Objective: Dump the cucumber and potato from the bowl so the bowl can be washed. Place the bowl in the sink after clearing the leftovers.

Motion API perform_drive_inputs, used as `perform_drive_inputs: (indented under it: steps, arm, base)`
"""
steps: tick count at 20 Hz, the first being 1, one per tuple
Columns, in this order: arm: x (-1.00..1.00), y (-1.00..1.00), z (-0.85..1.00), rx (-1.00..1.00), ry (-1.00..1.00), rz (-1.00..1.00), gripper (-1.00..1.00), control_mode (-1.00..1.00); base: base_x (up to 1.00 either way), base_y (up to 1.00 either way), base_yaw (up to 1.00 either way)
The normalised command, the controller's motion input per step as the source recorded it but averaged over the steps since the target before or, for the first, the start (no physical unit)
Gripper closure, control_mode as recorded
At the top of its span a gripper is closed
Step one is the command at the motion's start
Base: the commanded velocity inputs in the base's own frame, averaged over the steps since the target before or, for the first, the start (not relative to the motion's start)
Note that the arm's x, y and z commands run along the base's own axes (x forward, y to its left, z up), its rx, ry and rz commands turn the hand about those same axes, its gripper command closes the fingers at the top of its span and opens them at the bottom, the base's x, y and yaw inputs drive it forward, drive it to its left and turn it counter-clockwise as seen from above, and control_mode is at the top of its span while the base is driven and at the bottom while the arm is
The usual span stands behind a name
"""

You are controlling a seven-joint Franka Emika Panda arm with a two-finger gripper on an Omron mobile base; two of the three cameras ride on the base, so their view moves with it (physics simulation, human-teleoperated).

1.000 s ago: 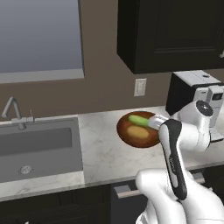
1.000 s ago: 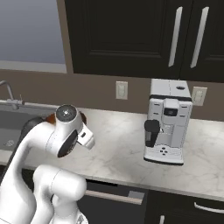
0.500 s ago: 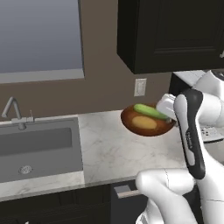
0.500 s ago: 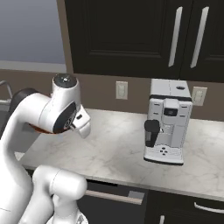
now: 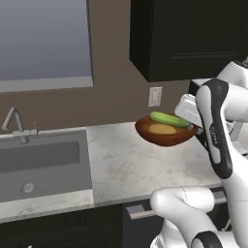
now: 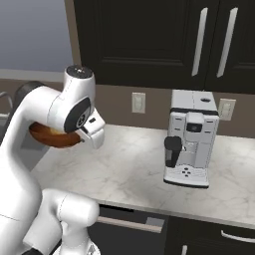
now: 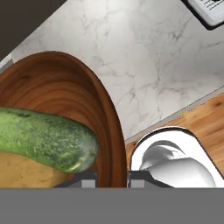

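Robot gripper (image 7: 111, 178) holding a wooden bowl (image 5: 164, 136) of leftovers in the air above a kitchen surface (image 5: 131, 164)
The gripper is closed on the bowl's rim, one dark tip on each side of the wall, and the bowl hangs clear of the marble surface, close to level. Inside it, a green cucumber (image 5: 168, 119) lies across the top, resting on a tan potato (image 5: 162, 129) beneath. To dump them well, the bowl likely needs a firm pinch and a slow tilt over a safe spot, as the cucumber sits high and could roll out early. The dark sink (image 5: 41, 164) lies well off to the left, holding nothing but its drain
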Motion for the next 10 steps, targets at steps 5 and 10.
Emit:
perform_drive_inputs:
  steps: [5,10]
  arm:
    - [0.00,0.00,0.00,0.00,0.00,0.00,1.00,1.00]
    - [0.00,0.00,0.00,0.00,0.00,0.00,1.00,1.00]
  base:
    - [-0.48,0.30,0.02]
    - [-0.29,0.70,0.01]
